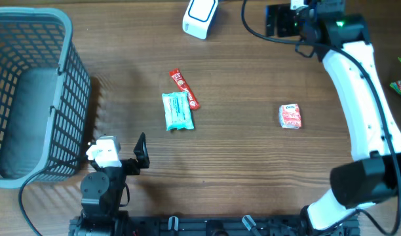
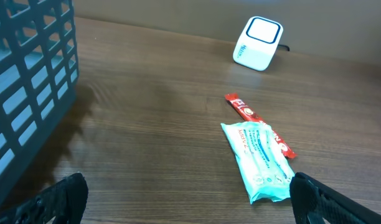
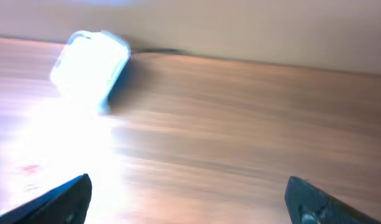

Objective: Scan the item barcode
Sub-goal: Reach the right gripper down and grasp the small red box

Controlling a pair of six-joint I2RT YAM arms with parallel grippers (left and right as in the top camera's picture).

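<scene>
Left gripper and right gripper gape wide, empty (right one near the scanner); teal packet, well short of it, apparently awaits pickup and scanning.

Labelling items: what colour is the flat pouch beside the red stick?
The pouch is light teal; left wrist view shows it best.

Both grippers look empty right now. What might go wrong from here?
1. The red stick packet lies against the teal packet, so a grab at either may drag both.
2. The right wrist view is blurred, with glare over the white scanner; aiming the right gripper by it would likely be unreliable.
</scene>
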